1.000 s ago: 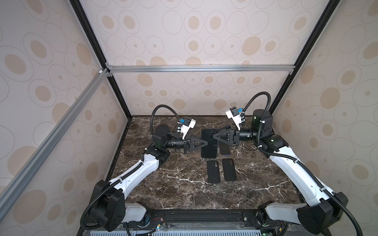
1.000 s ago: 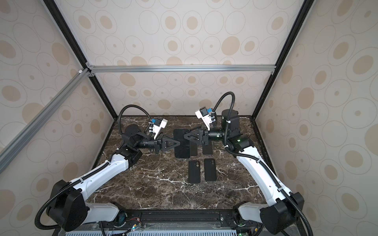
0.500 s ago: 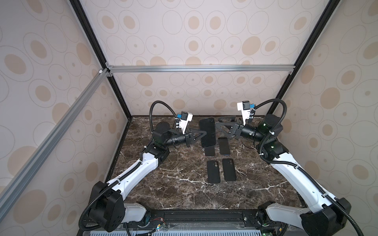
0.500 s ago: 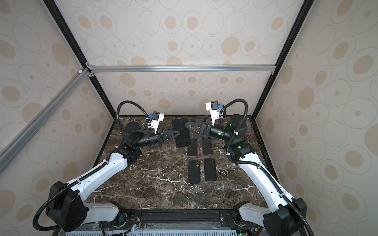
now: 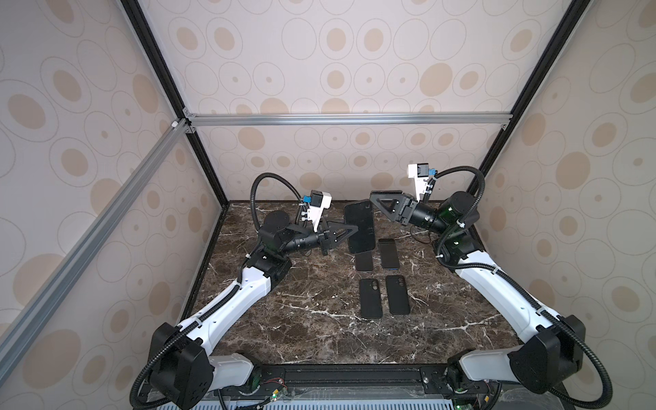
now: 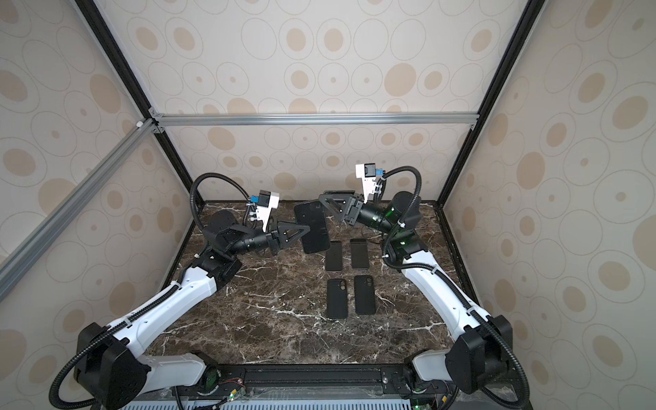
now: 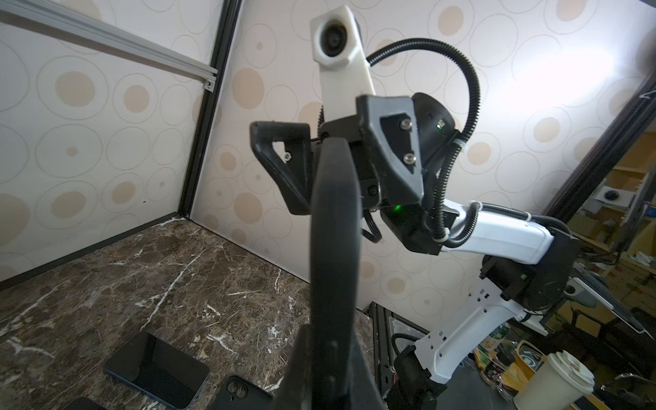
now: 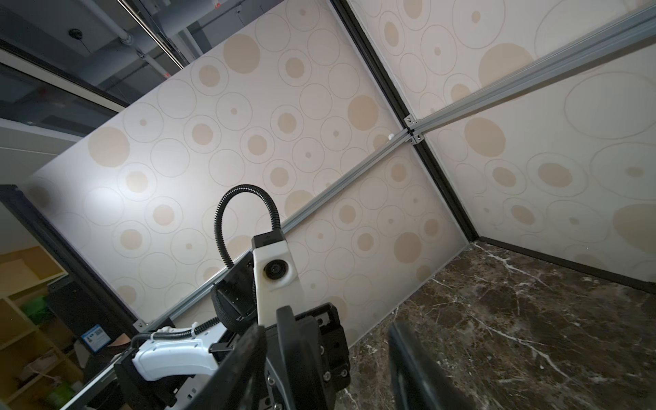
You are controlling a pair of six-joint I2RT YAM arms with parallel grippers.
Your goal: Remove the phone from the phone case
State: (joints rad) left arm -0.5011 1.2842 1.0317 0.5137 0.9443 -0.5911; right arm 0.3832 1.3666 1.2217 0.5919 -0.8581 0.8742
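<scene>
While aloft, phone (image 5: pixel 361 217) in left end effector (image 5: pixel 355 230)

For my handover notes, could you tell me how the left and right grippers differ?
The left gripper is shut on the phone, raised above the table; the right gripper is open, holding nothing. The left is at the phone's long side, the right at its end. Both have black fingers.

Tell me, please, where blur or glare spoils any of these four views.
Left wrist view: the held phone is very close and soft, and the wall behind glares white. Right wrist view: the near gripper fingers are dark and blurred. Both top views: sharp and evenly lit.
</scene>
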